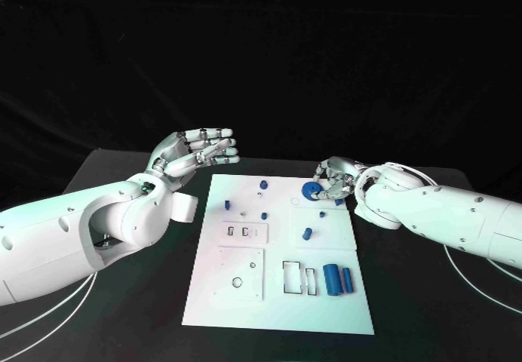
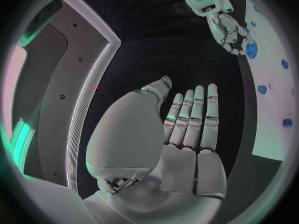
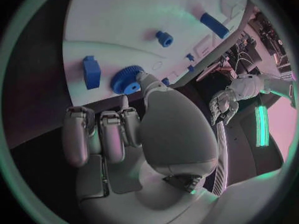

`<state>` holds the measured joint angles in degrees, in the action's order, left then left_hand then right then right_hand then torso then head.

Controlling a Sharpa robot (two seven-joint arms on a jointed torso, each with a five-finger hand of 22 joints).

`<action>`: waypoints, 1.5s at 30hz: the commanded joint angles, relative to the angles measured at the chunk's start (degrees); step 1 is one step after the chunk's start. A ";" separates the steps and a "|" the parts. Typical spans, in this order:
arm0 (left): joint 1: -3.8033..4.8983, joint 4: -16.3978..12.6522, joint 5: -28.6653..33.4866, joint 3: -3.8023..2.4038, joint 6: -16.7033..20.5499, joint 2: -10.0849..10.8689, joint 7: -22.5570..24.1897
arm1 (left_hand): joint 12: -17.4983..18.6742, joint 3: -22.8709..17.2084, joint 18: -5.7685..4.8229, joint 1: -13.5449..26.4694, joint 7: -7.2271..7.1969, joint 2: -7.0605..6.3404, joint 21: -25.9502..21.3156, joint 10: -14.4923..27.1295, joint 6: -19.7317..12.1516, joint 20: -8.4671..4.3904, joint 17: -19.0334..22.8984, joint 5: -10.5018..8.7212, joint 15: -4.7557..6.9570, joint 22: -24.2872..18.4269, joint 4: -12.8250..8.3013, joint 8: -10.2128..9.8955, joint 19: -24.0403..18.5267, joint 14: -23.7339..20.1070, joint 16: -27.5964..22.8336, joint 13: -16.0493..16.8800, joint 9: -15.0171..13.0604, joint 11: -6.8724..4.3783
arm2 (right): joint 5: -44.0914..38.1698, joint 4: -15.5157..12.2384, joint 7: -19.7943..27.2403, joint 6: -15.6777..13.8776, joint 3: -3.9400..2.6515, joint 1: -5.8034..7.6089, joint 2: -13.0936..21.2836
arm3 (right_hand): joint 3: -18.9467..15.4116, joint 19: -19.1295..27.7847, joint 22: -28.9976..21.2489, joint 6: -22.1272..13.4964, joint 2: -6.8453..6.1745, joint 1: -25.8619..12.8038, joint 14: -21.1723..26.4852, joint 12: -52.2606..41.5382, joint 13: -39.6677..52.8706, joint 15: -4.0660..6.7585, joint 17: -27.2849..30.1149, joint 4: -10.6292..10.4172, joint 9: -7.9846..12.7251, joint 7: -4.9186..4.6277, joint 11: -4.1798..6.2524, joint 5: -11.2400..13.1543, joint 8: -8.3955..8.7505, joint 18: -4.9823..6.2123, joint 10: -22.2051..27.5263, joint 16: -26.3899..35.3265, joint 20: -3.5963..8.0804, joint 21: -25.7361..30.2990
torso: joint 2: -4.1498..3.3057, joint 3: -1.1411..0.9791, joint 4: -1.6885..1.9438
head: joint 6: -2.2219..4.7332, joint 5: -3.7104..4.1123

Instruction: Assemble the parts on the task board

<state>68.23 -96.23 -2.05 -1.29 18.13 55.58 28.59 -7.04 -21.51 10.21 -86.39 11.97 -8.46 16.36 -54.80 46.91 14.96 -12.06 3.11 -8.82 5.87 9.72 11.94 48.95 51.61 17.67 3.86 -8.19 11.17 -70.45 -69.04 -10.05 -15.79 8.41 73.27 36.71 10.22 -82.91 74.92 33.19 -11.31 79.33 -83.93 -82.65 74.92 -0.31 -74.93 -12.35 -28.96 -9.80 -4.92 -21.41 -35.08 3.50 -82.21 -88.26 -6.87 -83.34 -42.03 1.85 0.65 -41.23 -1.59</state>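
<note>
right hand [image 1: 333, 181] seemingly pinches blue gear [image 1: 312, 190] on task board [image 1: 277, 302]; left hand [image 1: 196, 153] spread, empty.

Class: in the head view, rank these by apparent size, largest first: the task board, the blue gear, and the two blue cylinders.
1. task board
2. and 3. blue gear and each of the blue cylinders: similar, unranked.

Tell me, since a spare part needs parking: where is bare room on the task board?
The task board is bare along its near edge, below the two blue cylinders. Its far right corner is crowded: the right hand touches the blue gear there.
</note>
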 commanded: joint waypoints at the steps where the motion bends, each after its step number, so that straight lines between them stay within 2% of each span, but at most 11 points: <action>1: 0.06 -0.15 0.09 -0.05 -0.75 -0.06 0.37 | 0.26 -0.26 0.28 0.17 2.22 -0.49 0.08 -0.37 0.35 0.05 -0.09 -0.03 -0.11 -0.07 -0.01 -0.08 0.22 -0.24 -0.27 -0.09 0.01 0.10 | -1.41 0.17 -0.45 1.94 0.04 -0.16 -0.16 | 0.60 -0.53 6.08 -0.16 0.22 0.53 -4.91 -0.26 5.85 -0.46 -9.56 -0.14 -0.06 0.03 0.03 0.08 -0.46 -0.99 -0.63 -0.42 -0.04 -0.28 | 0.00 0.04 -0.04 | -0.14 -0.08; 6: 0.07 -0.18 0.09 -0.05 -0.51 -0.02 0.51 | 0.26 -0.26 0.28 0.17 2.22 -0.49 0.08 -0.37 0.35 0.05 -0.09 -0.03 -0.11 -0.07 -0.01 -0.08 0.22 -0.24 -0.27 -0.09 0.01 0.10 | -1.49 0.30 -0.67 2.36 0.05 -0.23 -0.20 | 2.42 -1.09 6.87 0.96 1.24 -0.08 -4.98 -0.73 6.41 -0.34 -9.90 -1.14 0.26 0.19 0.18 0.40 -0.98 -1.18 -1.22 -0.53 0.05 -0.81 | 0.01 0.04 -0.04 | -0.20 -0.08; 7: 0.07 -0.18 0.09 -0.05 -0.48 -0.01 0.53 | 0.26 -0.26 0.28 0.17 2.22 -0.49 0.08 -0.37 0.35 0.05 -0.09 -0.03 -0.11 -0.07 -0.01 -0.08 0.22 -0.24 -0.27 -0.09 0.01 0.10 | -1.51 0.34 -0.58 2.43 0.05 -0.24 -0.21 | 3.62 -1.18 7.03 1.94 1.39 -0.23 -4.98 -0.96 6.71 -0.24 -9.94 -1.45 0.60 0.34 0.31 1.14 -0.83 -1.21 -1.52 -0.54 0.13 -0.90 | 0.02 0.05 -0.05 | -0.18 -0.08; 9: 0.07 -0.19 0.09 -0.05 -0.47 -0.01 0.53 | 0.26 -0.26 0.28 0.17 2.22 -0.49 0.08 -0.37 0.35 0.05 -0.09 -0.03 -0.11 -0.07 -0.01 -0.08 0.22 -0.24 -0.27 -0.09 0.01 0.10 | -1.41 0.39 -0.32 2.44 0.05 -0.25 -0.26 | 5.71 -1.26 7.20 3.52 1.31 -0.56 -4.99 -1.22 7.09 -0.09 -10.00 -1.90 1.31 0.52 0.49 3.05 -0.15 -1.24 -1.87 -0.56 0.27 -0.98 | 0.03 0.05 -0.06 | -0.20 -0.11; 13: 0.07 -0.20 0.09 -0.05 -0.47 -0.01 0.54 | 0.26 -0.26 0.28 0.17 2.22 -0.49 0.08 -0.37 0.35 0.05 -0.09 -0.03 -0.11 -0.07 -0.01 -0.08 0.22 -0.24 -0.27 -0.09 0.01 0.10 | -1.32 0.45 0.19 2.33 0.05 -0.26 -0.38 | 9.50 -1.60 7.77 6.94 0.75 -1.34 -5.05 -1.94 8.09 0.27 -10.28 -2.20 2.57 0.97 0.90 3.16 1.68 -1.36 -2.73 -0.62 0.60 -1.29 | 0.01 0.03 -0.07 | -0.19 -0.13; 19: 0.07 -0.18 0.09 -0.05 -0.47 0.01 0.53 | 0.26 -0.26 0.28 0.17 2.22 -0.49 0.08 -0.37 0.35 0.05 -0.09 -0.03 -0.11 -0.07 -0.01 -0.08 0.22 -0.24 -0.27 -0.09 0.01 0.10 | -1.57 0.52 0.44 1.56 0.05 -0.26 -0.45 | 12.26 -1.78 8.08 9.17 0.50 -1.73 -5.09 -2.25 8.58 0.60 -10.42 -1.65 3.11 1.35 1.25 3.17 3.25 -1.43 -3.15 -0.65 0.90 -1.44 | 0.02 0.00 -0.07 | -0.17 -0.15; 27: 0.07 -0.16 0.09 -0.05 -0.49 0.04 0.49 | 0.26 -0.26 0.28 0.17 2.22 -0.49 0.08 -0.37 0.35 0.05 -0.09 -0.03 -0.11 -0.07 -0.01 -0.08 0.22 -0.24 -0.27 -0.09 0.01 0.10 | -4.77 -0.64 -1.87 -3.20 0.05 -0.27 -0.09 | 13.66 -2.11 8.54 10.47 0.50 -2.56 -5.15 -2.69 9.18 0.75 -10.71 -1.40 3.19 1.57 1.45 3.25 4.05 -1.55 -3.64 -0.72 1.06 -1.74 | -0.02 -0.02 -0.05 | 0.11 -0.14; 35: 0.07 0.02 0.09 -0.05 -0.48 0.03 0.52 | 0.39 -0.41 0.28 0.23 2.26 -0.55 0.09 -0.29 0.25 0.05 -0.14 -0.03 -0.11 -0.10 -0.16 -0.16 0.24 -0.22 -0.29 -0.11 0.04 0.14 | -10.08 -5.14 -4.65 -9.28 -0.09 -0.12 0.83 | 14.17 -2.56 9.15 11.43 -0.13 -3.48 -5.21 -2.95 9.53 0.91 -10.96 -1.16 3.11 1.80 1.65 3.33 4.60 -1.72 -3.95 -0.79 1.20 -2.18 | 0.02 -0.04 -0.08 | 0.20 -0.18; 38: 0.07 0.06 0.09 -0.05 -0.54 -0.02 0.52 | 0.39 -0.41 0.28 0.23 2.26 -0.55 0.09 -0.29 0.25 0.05 -0.14 -0.03 -0.11 -0.10 -0.16 -0.16 0.24 -0.22 -0.29 -0.11 0.04 0.14 | -11.54 -7.15 -4.76 -10.15 -0.16 0.04 0.70 | 14.24 -2.67 9.29 11.51 -0.22 -3.51 -5.23 -3.01 9.62 0.93 -11.04 -1.08 3.10 1.83 1.67 3.33 4.67 -1.76 -4.01 -0.80 1.22 -2.28 | 0.02 0.00 -0.06 | 0.22 -0.14; 42: 0.07 0.07 0.09 -0.05 -0.57 -0.09 0.54 | 0.39 -0.41 0.28 0.23 2.26 -0.55 0.09 -0.29 0.25 0.05 -0.14 -0.03 -0.11 -0.10 -0.16 -0.16 0.24 -0.22 -0.29 -0.11 0.04 0.14 | -12.86 -8.48 -4.77 -10.47 -0.20 0.14 -0.27 | 14.28 -2.74 9.39 11.53 -0.26 -3.53 -5.22 -3.07 9.69 0.94 -11.01 -1.04 3.10 1.84 1.68 3.33 4.72 -1.79 -4.06 -0.80 1.23 -2.36 | -0.03 0.02 -0.09 | 0.30 -0.18; 45: 0.07 0.07 0.09 -0.05 -0.63 -0.18 0.52 | 0.39 -0.41 0.28 0.23 2.26 -0.55 0.09 -0.29 0.25 0.05 -0.14 -0.03 -0.11 -0.10 -0.16 -0.16 0.24 -0.22 -0.29 -0.11 0.04 0.14 | -14.06 -8.96 -4.87 -10.65 -0.22 0.18 -1.54 | 14.34 -2.80 9.46 11.57 -0.32 -3.54 -5.23 -3.09 9.73 0.95 -11.06 -0.98 3.10 1.85 1.70 3.32 4.78 -1.81 -4.09 -0.81 1.24 -2.41 | -0.08 -0.02 0.06 | 0.29 -0.13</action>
<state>68.24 -96.09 -2.05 -1.29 18.17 55.55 28.63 -7.04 -21.67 10.20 -86.39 11.97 -8.46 16.36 -54.80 46.91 14.96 -12.14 3.11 -8.82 5.82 9.56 11.94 48.95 51.61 17.67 3.80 -8.19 11.17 -80.64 -77.72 -13.97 -24.67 8.22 73.41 35.51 24.22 -83.91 74.91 43.93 -11.70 76.06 -83.94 -85.37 74.95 0.12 -74.91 -13.21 -25.82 -8.47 -3.47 -17.96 -30.59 2.61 -84.03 -88.88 -6.02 -85.55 -42.04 1.85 0.59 -40.91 -1.75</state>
